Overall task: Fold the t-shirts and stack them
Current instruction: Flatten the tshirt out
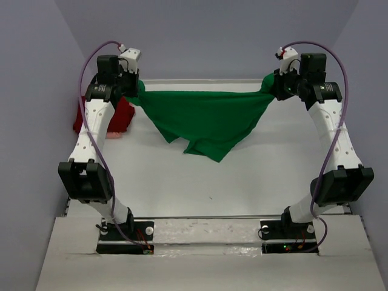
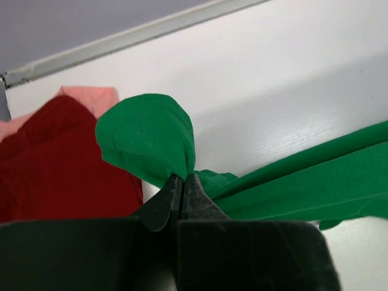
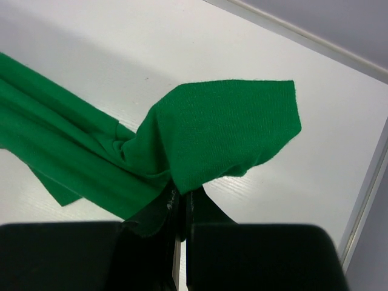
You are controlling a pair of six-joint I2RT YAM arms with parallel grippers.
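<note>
While both arms reach toward the far edge of the table, the green shirt hangs stretched between them, held up by its top edge. The left pincer is clamped on one end of that edge near the far left corner. In the left wrist view its fingers press together on the cloth, and a rounded flap of green bulges up past the tips. The right pincer is clamped on the other end near the far right corner, its fingers likewise pressed together on a bunched fold, with a broad flap of green standing beyond them. Between the two grips the top edge runs nearly straight and taut along the far part of the table. The rest of the shirt sags from it in wrinkled folds, narrowing to an uneven point toward the middle of the table. Whether the lowest folds touch the table I cannot tell. The red shirt lies in a heap at the far left corner, partly hidden behind the left arm and just beside the left pincer. The pink shirt lies with it, mostly covered by the red one. A strip shows past the red cloth in the left wrist view, and a thin sliver shows at the heap's near edge from above.
</note>
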